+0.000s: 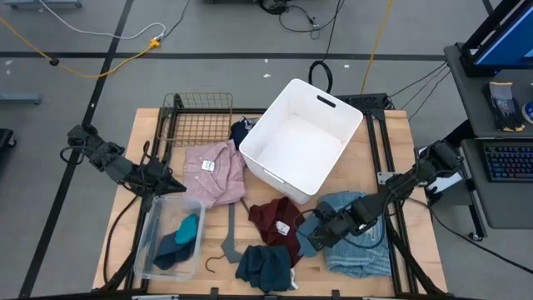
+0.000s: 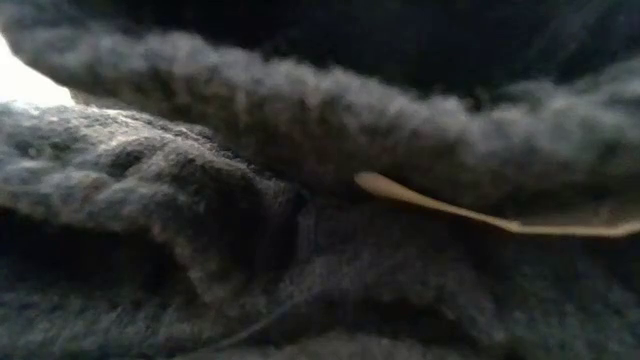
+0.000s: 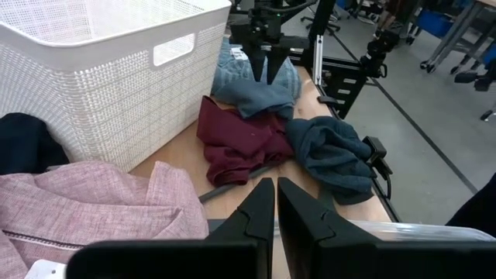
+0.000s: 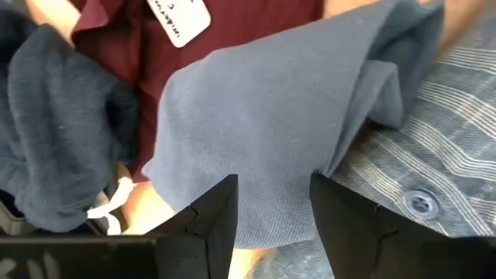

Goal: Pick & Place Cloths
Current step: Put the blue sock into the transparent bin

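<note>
Cloths: one pink (image 1: 214, 172), one maroon (image 1: 273, 218), one light-blue (image 1: 356, 242)

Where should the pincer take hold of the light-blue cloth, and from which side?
Probably at the raised fold of the light-blue cloth, from straight above. The right pincer hangs open over it, and the fold bunches up beside the maroon cloth.

In the low view we see only blurred dark knitted fabric (image 2: 250, 200) pressed against the lens, hiding the tabletop and both arms. From above, the small dark navy cloth (image 1: 241, 131) lies half hidden behind the white plastic bin (image 1: 354, 125). The large light-blue ribbed shirt (image 1: 360, 254) is partly covered by the right arm. Print on the white tag (image 4: 178, 17) is unreadable and cut by the edge.
</note>
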